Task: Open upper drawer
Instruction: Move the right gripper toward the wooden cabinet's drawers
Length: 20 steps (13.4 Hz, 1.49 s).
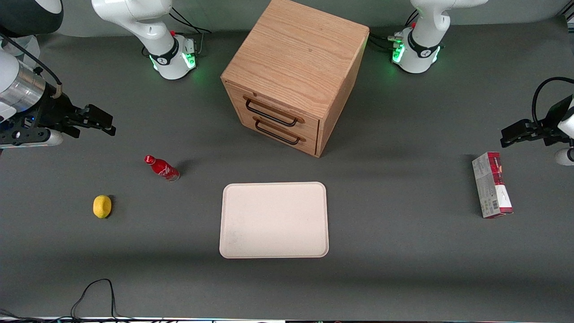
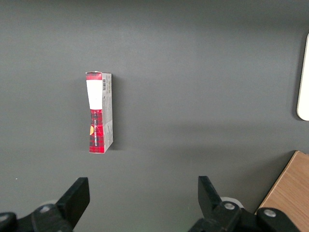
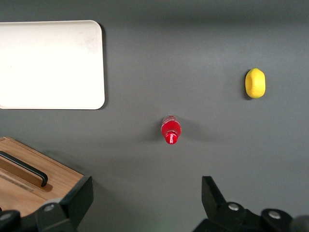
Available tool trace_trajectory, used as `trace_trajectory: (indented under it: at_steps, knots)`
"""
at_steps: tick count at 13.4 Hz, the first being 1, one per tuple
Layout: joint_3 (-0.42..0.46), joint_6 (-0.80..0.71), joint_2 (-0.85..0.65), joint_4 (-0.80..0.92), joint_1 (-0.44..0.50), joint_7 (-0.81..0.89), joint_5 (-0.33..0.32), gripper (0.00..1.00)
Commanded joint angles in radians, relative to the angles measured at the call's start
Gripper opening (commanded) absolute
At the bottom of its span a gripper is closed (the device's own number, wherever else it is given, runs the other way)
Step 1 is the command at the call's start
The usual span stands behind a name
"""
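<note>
Surface (image 1: 403, 269) carries one oak cabinet (image 1: 296, 58) with two shut drawers, the upper drawer (image 1: 273, 109) above its twin; one cream tray (image 1: 273, 220), one carton (image 1: 491, 185), one red bottle (image 1: 162, 168), one lemon (image 1: 102, 206). Gripper (image 1: 105, 123), fingers apart, hovers at the working arm's end

The table (image 1: 403, 269) has a dark grey top. On it stand an oak cabinet (image 1: 296, 67) and, nearer the front camera, a cream tray (image 1: 274, 220). Toward the working arm's end are a red bottle (image 1: 162, 168) and a lemon (image 1: 102, 206), where the gripper (image 1: 107, 125) hangs above the table; a red carton (image 1: 491, 185) lies toward the parked arm's end.
</note>
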Motion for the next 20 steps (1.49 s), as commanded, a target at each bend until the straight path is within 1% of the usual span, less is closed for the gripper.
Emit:
trace_trajectory:
  at_steps: [1,8,10,12,15,16,18,20]
  knots:
    - [0.009,-0.028,0.016,0.038,-0.005,-0.009,-0.011,1.0]
    - [0.017,-0.045,0.038,0.041,0.007,-0.012,-0.013,1.0]
    - [0.022,-0.048,0.07,0.087,0.038,-0.008,-0.014,1.0]
    - [0.034,-0.103,0.11,0.136,0.056,-0.003,-0.014,1.0]
    - [0.037,-0.108,0.153,0.146,0.124,-0.003,-0.019,1.0]
    - [0.037,-0.107,0.173,0.153,0.128,-0.004,-0.017,1.0]
    - [0.041,-0.098,0.229,0.187,0.128,-0.014,-0.002,1.0]
    - [0.054,-0.093,0.275,0.245,0.136,-0.017,0.035,1.0]
